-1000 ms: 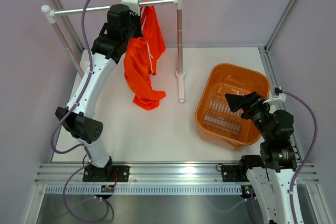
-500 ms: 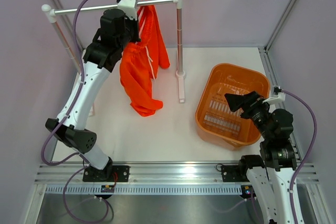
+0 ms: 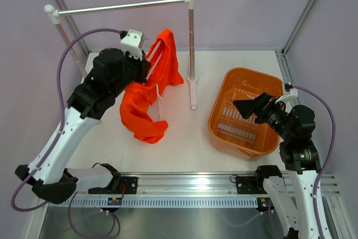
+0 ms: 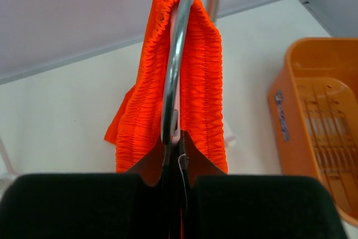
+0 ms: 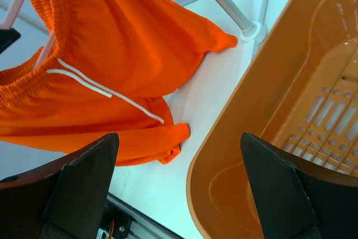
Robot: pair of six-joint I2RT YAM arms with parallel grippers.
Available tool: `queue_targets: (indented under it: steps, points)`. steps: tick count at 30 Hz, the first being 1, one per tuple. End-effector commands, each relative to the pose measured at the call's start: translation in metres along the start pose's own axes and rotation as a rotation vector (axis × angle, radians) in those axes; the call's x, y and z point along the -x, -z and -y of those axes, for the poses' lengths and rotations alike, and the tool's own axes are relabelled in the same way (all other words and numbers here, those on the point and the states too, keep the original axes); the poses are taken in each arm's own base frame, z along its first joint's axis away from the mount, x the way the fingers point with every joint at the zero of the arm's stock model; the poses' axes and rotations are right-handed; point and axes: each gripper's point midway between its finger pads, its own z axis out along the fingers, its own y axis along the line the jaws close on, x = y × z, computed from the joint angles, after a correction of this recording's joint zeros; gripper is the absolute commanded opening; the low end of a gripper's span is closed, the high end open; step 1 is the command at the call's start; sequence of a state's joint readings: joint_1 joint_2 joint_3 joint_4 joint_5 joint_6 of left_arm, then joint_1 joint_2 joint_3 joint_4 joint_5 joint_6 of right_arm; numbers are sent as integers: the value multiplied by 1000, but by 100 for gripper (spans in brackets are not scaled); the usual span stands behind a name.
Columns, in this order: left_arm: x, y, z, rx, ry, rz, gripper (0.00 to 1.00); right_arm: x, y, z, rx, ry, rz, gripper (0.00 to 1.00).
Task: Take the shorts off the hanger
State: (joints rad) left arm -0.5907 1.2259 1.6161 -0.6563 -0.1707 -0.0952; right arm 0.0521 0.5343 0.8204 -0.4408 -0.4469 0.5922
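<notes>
The bright orange-red shorts (image 3: 146,100) hang by their waistband from the thin pale-pink hanger (image 3: 157,53), off the rail, and their lower end hangs free above the table. My left gripper (image 3: 146,71) is shut on the base of the hanger's silver hook (image 4: 174,54). In the left wrist view the gathered waistband (image 4: 201,82) straddles that hook just beyond the gripper (image 4: 178,150). My right gripper (image 3: 250,107) stands open over the basket, with nothing between its fingers. The right wrist view has the shorts (image 5: 112,54), a white drawstring (image 5: 106,92) and the pink hanger (image 5: 47,48) ahead of the gripper (image 5: 179,138).
A silver-and-white clothes rail (image 3: 123,8) spans the back, bare, with its right post (image 3: 192,43) on a white foot (image 3: 193,98). The rigid orange basket (image 3: 254,72) stands at the right, seen also as the basket (image 5: 251,138) and the basket (image 4: 285,121).
My left arm has taken the hanger off the rail and carried it nearer, with the shorts. The shorts' lower end now hangs further left. The right arm shifted slightly.
</notes>
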Motion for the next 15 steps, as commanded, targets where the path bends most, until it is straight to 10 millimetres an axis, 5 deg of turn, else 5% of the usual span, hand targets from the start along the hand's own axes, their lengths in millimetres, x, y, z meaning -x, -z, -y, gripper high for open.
queue_targets:
  steps: [1, 4, 7, 15]
  points:
    - [0, 33, 32, -107, -9, 55, 0, 6, 9, -27, 95, 36, -19, 99]
    - [-36, 46, 55, -151, -75, -21, 0, 1, 4, -35, 136, 11, -48, 97]
    - [-62, 45, 54, -125, -110, -71, 0, -10, -6, -49, 162, 20, -88, 97]
    - [-92, 45, 49, -114, -124, -111, 0, -58, -47, -91, 122, 82, -220, 95]
